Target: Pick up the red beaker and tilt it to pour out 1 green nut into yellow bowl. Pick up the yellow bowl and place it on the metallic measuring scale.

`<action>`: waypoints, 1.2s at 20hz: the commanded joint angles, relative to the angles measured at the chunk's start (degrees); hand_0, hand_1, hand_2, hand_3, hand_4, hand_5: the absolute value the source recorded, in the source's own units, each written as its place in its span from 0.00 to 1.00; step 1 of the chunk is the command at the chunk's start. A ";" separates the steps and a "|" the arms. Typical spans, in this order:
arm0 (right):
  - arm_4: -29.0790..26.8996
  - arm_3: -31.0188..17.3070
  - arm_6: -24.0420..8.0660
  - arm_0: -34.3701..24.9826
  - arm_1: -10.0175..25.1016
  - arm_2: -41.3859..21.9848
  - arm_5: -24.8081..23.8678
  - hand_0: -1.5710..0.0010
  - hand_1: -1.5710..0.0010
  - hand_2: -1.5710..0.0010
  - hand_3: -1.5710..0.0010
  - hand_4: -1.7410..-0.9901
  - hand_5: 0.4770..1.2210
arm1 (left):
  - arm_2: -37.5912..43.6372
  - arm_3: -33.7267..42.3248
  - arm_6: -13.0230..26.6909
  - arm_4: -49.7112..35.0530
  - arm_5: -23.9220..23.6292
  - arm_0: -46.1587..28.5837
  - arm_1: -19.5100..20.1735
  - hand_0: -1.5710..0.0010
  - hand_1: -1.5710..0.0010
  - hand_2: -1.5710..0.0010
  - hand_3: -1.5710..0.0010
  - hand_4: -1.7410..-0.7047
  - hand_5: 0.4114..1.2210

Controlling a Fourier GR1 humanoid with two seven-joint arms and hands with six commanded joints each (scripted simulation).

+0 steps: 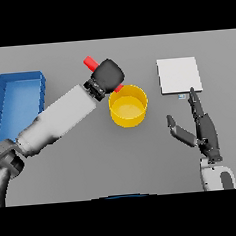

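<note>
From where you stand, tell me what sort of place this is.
Probably a lab-style workbench for measuring and pouring. A metallic measuring scale sits on the grey table beside a yellow bowl, the left hand holds a red beaker over it, and a blue bin stands at the left.

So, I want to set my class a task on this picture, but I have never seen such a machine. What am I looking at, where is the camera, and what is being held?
This is a two-armed humanoid robot at a grey table. The one picture is taken from its head, looking down, so the view's left is the robot's own left.

On the table lie a blue bin at the left, a yellow bowl in the middle, and a pale flat scale at the right.

The left hand is curled round a red beaker, holding it tilted with its lower end over the bowl's rim. Whether a nut is in the bowl I cannot tell.

The right hand is open, holding nothing, its fingertips near the scale.
</note>
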State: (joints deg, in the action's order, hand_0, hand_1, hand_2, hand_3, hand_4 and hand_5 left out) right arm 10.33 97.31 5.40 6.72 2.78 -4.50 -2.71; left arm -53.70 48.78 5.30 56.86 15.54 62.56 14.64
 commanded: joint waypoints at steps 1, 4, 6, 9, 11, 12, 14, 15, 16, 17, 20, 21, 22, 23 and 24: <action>0.71 0.15 -0.59 0.26 -0.59 -0.62 -0.41 1.00 1.00 1.00 1.00 0.60 0.21 | -1.22 -0.08 -0.60 0.81 0.71 0.76 0.45 0.00 0.00 0.00 0.03 0.01 1.00; 1.71 0.09 -0.17 0.78 -0.78 -0.98 -1.00 1.00 1.00 1.00 1.00 0.60 0.20 | -5.01 -0.64 -1.07 3.12 2.49 2.87 0.12 0.00 0.00 0.00 0.02 0.00 1.00; 1.87 -0.76 -0.64 -0.02 -0.82 -0.64 -1.46 1.00 1.00 1.00 1.00 0.62 0.18 | -7.08 -1.85 -2.48 4.45 2.28 4.91 -0.02 0.00 0.00 0.00 0.01 0.00 1.00; 2.35 -0.26 -0.64 -0.28 -0.13 -0.47 -1.60 1.00 1.00 1.00 1.00 0.63 0.15 | -9.29 -4.73 -3.44 5.75 1.89 7.67 -1.12 0.00 0.00 0.00 0.01 0.00 1.00; 3.50 -0.59 -0.41 0.32 -0.24 -0.91 -2.14 1.00 1.00 1.00 1.00 0.65 0.14 | -11.60 -5.68 -4.48 7.00 3.15 9.50 -1.42 0.00 0.00 0.00 0.00 0.00 1.00; 4.30 -0.81 -0.99 0.28 -0.59 -1.21 -2.73 1.00 1.00 1.00 1.00 0.67 0.14 | -12.66 -6.07 -5.35 7.39 3.68 10.10 -1.30 0.00 0.00 0.00 0.00 0.00 1.00; 3.95 -0.64 -0.66 0.18 -0.34 -1.02 -2.49 1.00 1.00 1.00 1.00 0.70 0.15 | -14.74 -6.89 -6.89 8.20 3.49 10.97 -1.58 0.00 0.00 0.00 0.00 0.01 1.00; 4.07 -0.99 -0.60 0.10 -0.61 -1.19 -2.55 1.00 1.00 1.00 1.00 0.70 0.15 | -15.73 -7.70 -6.88 8.90 3.13 11.69 -2.09 0.00 0.00 0.00 0.00 0.01 1.00; 4.45 -0.93 -0.28 0.17 -0.15 -1.07 -2.68 1.00 1.00 1.00 1.00 0.71 0.15 | -16.98 -7.39 -7.61 9.47 2.97 12.01 -2.07 0.00 0.00 0.00 0.00 0.01 1.00; 3.97 -0.50 0.08 0.00 0.14 -0.87 -2.33 1.00 1.00 1.00 1.00 0.71 0.15 | -17.89 -7.13 -8.62 9.78 3.02 12.78 -1.92 0.00 0.00 0.00 0.00 0.01 1.00; 4.98 -1.37 0.65 0.21 -0.13 -1.37 -2.76 1.00 1.00 1.00 1.00 0.71 0.16 | -20.07 -7.61 -9.52 10.69 1.64 13.98 -2.02 0.00 0.00 0.00 0.00 0.01 1.00; 5.11 -1.30 0.76 0.20 -0.77 -1.61 -3.16 1.00 1.00 1.00 1.00 0.71 0.16 | -20.33 -8.25 -10.03 10.59 1.76 14.74 -1.92 0.00 0.00 0.00 0.00 0.01 1.00; 5.21 -0.92 0.16 0.32 -0.52 -1.50 -3.17 1.00 1.00 1.00 1.00 0.71 0.15 | -19.91 -8.99 -10.69 10.06 2.08 16.33 -1.80 0.00 0.00 0.00 0.00 0.01 1.00; 4.70 -0.36 0.67 0.47 -0.30 -1.27 -2.94 1.00 1.00 1.00 1.00 0.71 0.15 | -19.03 -9.61 -11.50 9.16 1.57 17.88 -1.63 0.00 0.00 0.00 0.00 0.01 1.00; 4.96 -0.17 0.27 0.07 -0.16 -1.30 -3.03 1.00 1.00 1.00 1.00 0.71 0.15 | -18.11 -9.81 -11.88 8.55 1.10 19.97 -0.83 0.00 0.00 0.00 0.00 0.01 1.00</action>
State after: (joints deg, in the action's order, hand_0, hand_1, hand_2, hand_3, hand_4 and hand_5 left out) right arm 15.28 97.14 5.68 6.77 2.62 -5.80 -5.75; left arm -71.79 38.97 -6.45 65.34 16.70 82.66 13.86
